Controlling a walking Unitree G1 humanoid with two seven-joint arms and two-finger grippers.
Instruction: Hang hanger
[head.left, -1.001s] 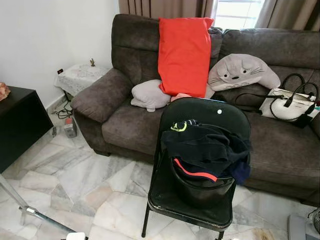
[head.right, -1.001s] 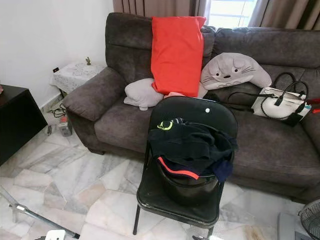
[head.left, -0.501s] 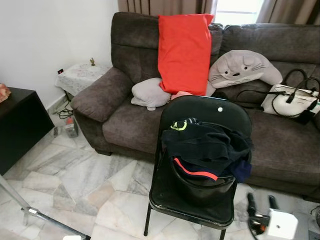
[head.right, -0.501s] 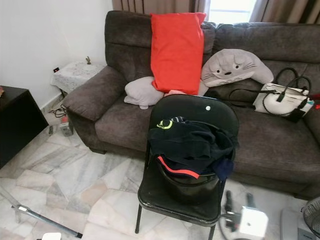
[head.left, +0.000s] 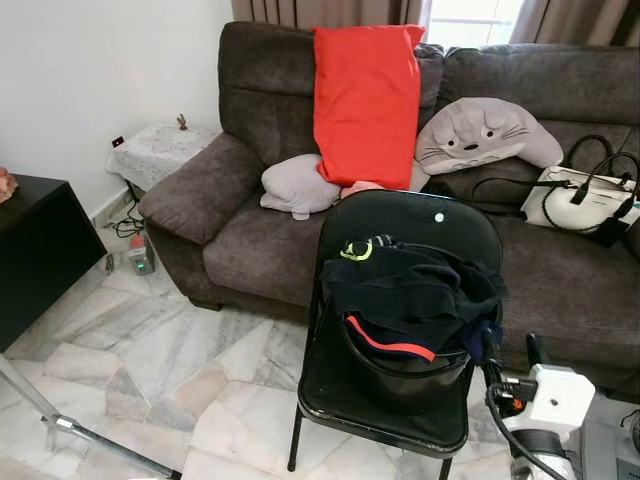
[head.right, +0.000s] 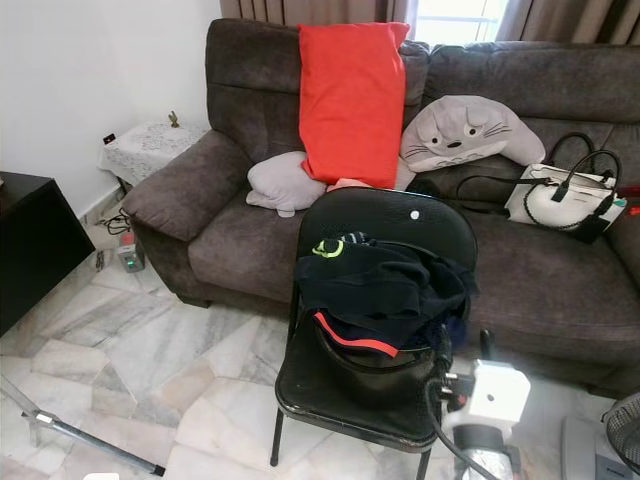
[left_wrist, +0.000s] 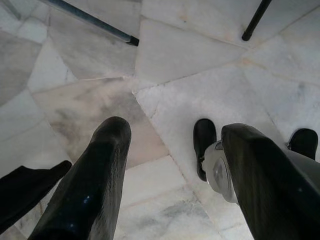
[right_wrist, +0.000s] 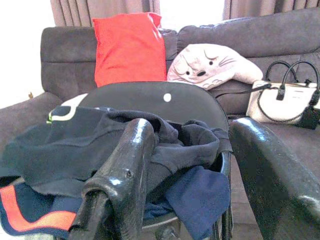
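Rumpled dark clothes, glossy black chair

Black folding chair stands directly ahead, its seat taken up by a bucket heaped with dark clothes. Right gripper sits just beside the chair's right edge, jaws apart, facing the clothes. Sofa closes off the space behind. Open marble floor lies to the left, crossed by a metal pole; black cabinet bounds it.
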